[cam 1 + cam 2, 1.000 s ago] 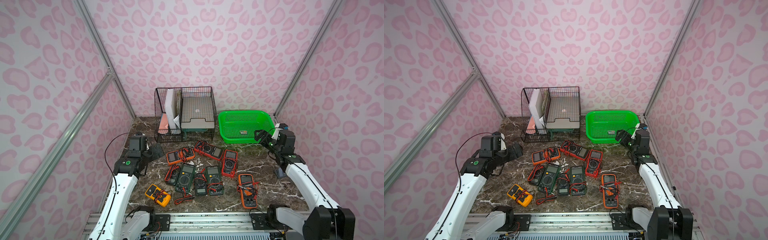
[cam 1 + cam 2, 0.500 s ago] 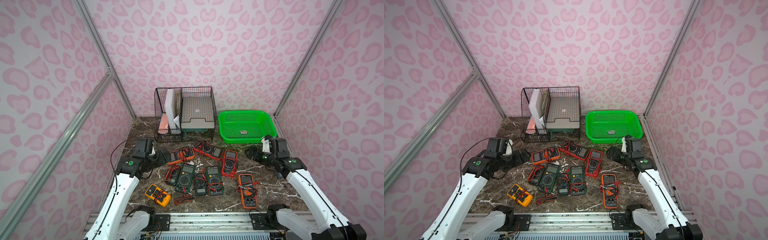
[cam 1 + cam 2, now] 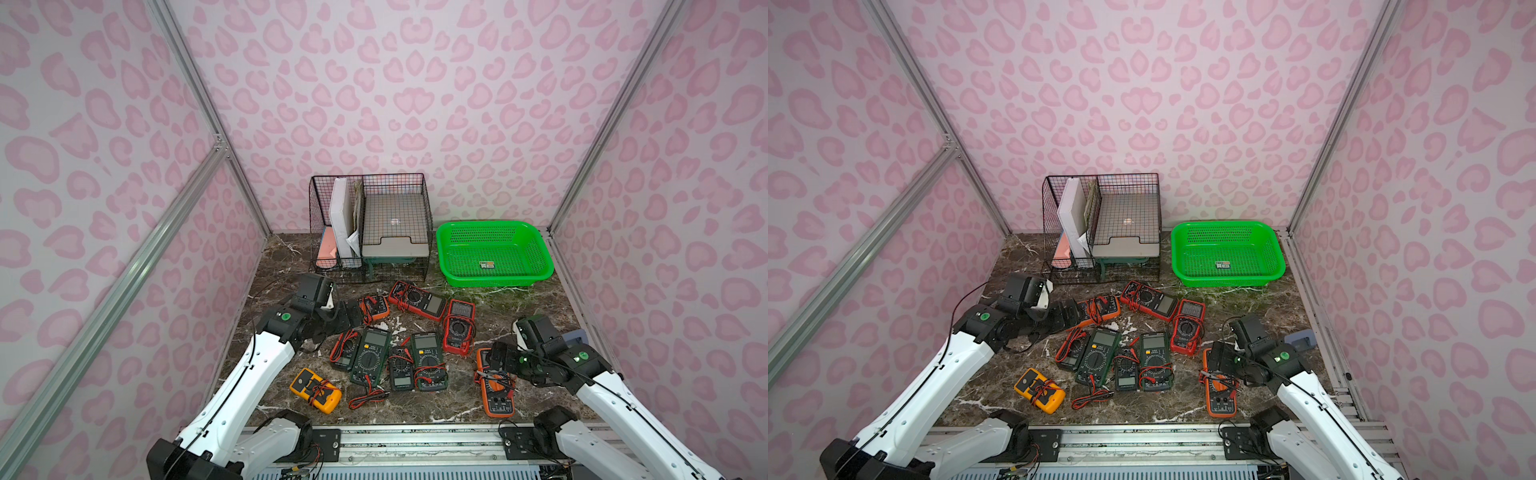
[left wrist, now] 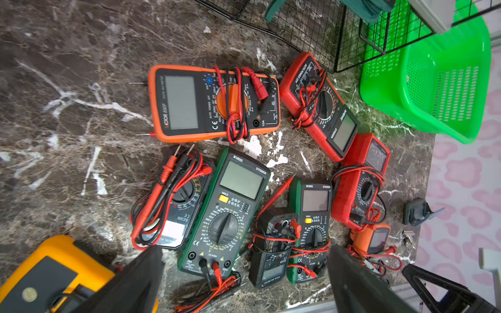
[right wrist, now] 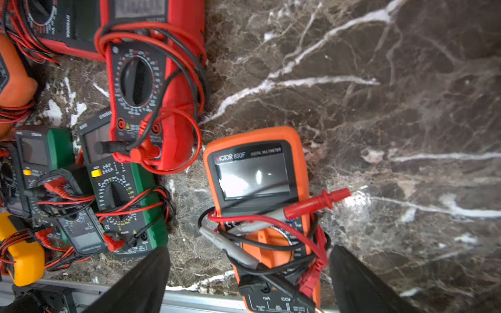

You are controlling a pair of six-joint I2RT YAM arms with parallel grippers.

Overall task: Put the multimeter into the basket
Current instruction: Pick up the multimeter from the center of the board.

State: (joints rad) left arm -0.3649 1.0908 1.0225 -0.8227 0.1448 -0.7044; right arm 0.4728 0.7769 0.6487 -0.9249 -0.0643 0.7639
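Several multimeters lie in a cluster on the marble table. An orange multimeter (image 3: 496,395) (image 3: 1221,395) wrapped in its leads lies at the front right. My right gripper (image 3: 496,361) (image 5: 248,281) hovers low over it, open, and this multimeter (image 5: 257,178) lies below the spread fingers without being touched. The green basket (image 3: 490,224) (image 3: 1225,226) stands at the back right, holding only a small label. My left gripper (image 3: 351,313) (image 4: 246,281) is open and holds nothing, beside another orange multimeter (image 3: 374,307) (image 4: 214,103) at the cluster's left.
A black wire organiser (image 3: 370,228) with papers stands at the back, left of the basket. Red multimeters (image 3: 457,328), green ones (image 3: 370,353) and a yellow one (image 3: 316,390) crowd the middle. A small grey-blue object (image 3: 575,336) sits by the right wall.
My right arm has swung from the basket's front edge down and forward to the front-right orange multimeter. My left arm has reached right, towards the cluster.
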